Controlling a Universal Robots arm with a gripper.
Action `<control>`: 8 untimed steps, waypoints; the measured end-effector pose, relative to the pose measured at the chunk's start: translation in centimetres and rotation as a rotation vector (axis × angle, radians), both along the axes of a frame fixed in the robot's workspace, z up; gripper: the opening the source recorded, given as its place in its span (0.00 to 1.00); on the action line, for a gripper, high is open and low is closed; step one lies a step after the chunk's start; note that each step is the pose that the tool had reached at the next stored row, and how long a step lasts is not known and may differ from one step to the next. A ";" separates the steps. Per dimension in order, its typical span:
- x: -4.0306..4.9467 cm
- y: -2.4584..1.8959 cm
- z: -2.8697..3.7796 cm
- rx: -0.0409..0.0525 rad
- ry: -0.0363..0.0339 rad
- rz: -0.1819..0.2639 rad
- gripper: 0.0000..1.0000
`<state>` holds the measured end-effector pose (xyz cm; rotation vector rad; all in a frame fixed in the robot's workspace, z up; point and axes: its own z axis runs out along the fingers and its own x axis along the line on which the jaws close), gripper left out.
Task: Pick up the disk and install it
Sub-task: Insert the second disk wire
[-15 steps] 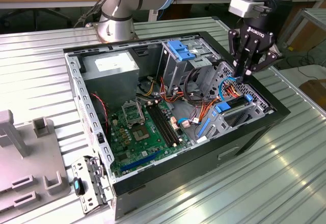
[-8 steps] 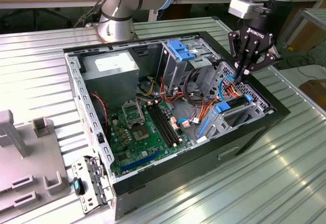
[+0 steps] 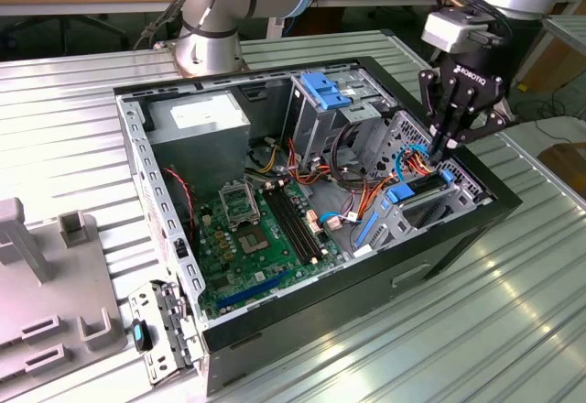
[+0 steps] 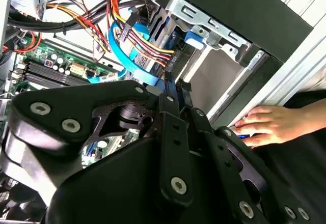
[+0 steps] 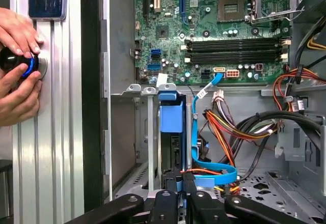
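Standing on edge in its bay, blue-railed grey disk (image 5: pixel 171 132), claw (image 5: pixel 178 179) seemingly clamping it

Blue-railed dark disk (image 3: pixel 417 194), green motherboard (image 3: pixel 252 234), black gripper (image 3: pixel 446 147), ribbed silver table (image 3: pixel 476 330).
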<state>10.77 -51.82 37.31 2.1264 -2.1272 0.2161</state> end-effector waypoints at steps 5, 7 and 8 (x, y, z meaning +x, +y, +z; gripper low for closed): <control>-2.01 -1.78 -1.73 0.1220 -0.0809 0.026 0.16; -2.22 -2.71 -1.78 0.1265 -0.0809 0.027 0.16; -2.30 -2.85 -1.79 0.1286 -0.0809 0.028 0.16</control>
